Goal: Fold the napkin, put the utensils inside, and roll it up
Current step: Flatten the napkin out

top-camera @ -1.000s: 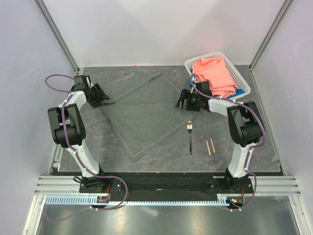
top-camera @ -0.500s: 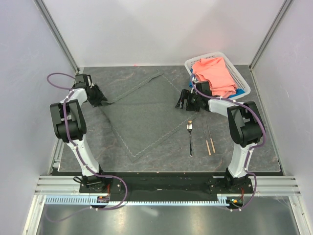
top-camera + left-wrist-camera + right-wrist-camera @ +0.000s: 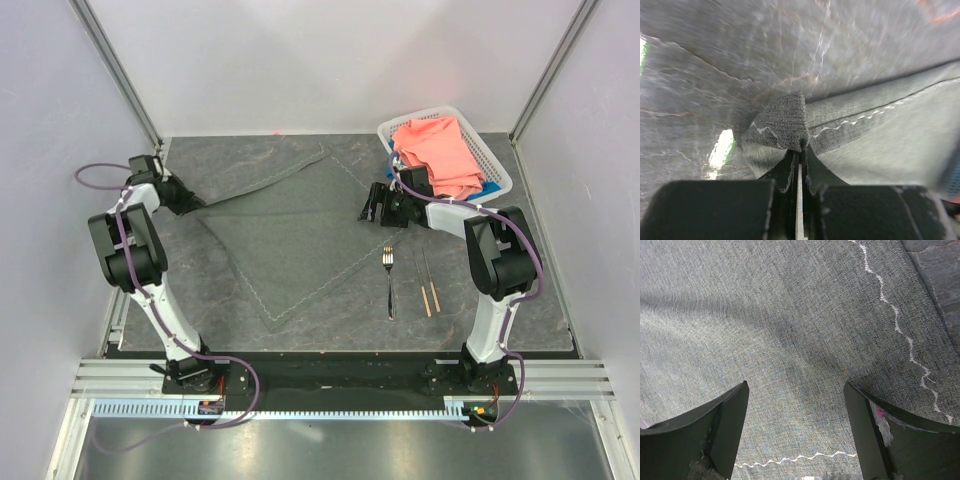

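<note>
The dark grey napkin [image 3: 290,225] lies spread as a diamond on the table. My left gripper [image 3: 186,198] is at its left corner, and in the left wrist view the jaws [image 3: 801,147] are shut on that corner, which bunches up in a small fold of napkin [image 3: 782,120]. My right gripper [image 3: 372,205] is open over the right corner; its fingers straddle flat napkin cloth [image 3: 790,315] around the midpoint [image 3: 795,385] without pinching it. The silver fork [image 3: 389,280] and the wooden chopsticks [image 3: 428,282] lie side by side on the table, right of the napkin.
A white basket [image 3: 500,178] stands at the back right, holding a salmon-pink cloth [image 3: 440,150] over a blue cloth [image 3: 491,187]. Metal frame posts and pale walls close in the table on three sides.
My left gripper has closed on the napkin's left corner and drawn it left and back, pulling that side taut. The right arm has stayed where it was.
</note>
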Available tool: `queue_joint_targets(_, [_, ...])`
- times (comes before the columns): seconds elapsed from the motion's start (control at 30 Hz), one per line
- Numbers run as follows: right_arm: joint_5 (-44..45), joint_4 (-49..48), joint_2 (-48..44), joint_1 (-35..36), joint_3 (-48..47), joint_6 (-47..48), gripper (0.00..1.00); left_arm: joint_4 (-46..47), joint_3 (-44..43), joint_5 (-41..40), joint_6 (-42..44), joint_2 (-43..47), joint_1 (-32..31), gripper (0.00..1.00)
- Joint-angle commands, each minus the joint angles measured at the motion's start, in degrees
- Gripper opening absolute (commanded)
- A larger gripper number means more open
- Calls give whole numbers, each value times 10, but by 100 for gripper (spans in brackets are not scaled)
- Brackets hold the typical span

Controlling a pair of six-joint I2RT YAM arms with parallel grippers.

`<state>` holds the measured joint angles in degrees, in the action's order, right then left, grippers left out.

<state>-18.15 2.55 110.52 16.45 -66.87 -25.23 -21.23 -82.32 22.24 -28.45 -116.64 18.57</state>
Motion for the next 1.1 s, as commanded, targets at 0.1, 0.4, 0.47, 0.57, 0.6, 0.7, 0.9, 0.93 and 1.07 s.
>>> queue_joint_targets(0.1, [15,34,0,5,12,11,85,63,0,119,-99,-24,37,4])
queue_joint_targets(0.4, [95,67,-73,100,-31,79,86,83,-28,146,-131,-52,38,4])
queue_joint_targets(0.47, [93,66,-94,145,-36,80,86,84,-34,147,-135,-54,38,4])
queue_joint_targets(0.57, [59,49,-105,211,-29,73,86,88,-37,153,-139,-55,38,4])
queue_joint_targets(0.6, [48,45,-106,230,-27,70,86,88,-36,155,-139,-55,39,3])
queue_joint_targets(0.7, [9,29,-94,299,-19,47,86,95,-31,156,-143,-53,38,2])
queue_joint_targets(0.9, [-26,-14,-48,389,-2,9,86,101,-20,154,-144,-28,39,2])
queue_joint_targets(0.93, [-26,-18,-39,393,0,7,86,101,-16,151,-142,-22,39,2])
queue_joint_targets(1.07, [4,-12,-25,397,9,-1,86,100,3,138,-137,22,40,2])
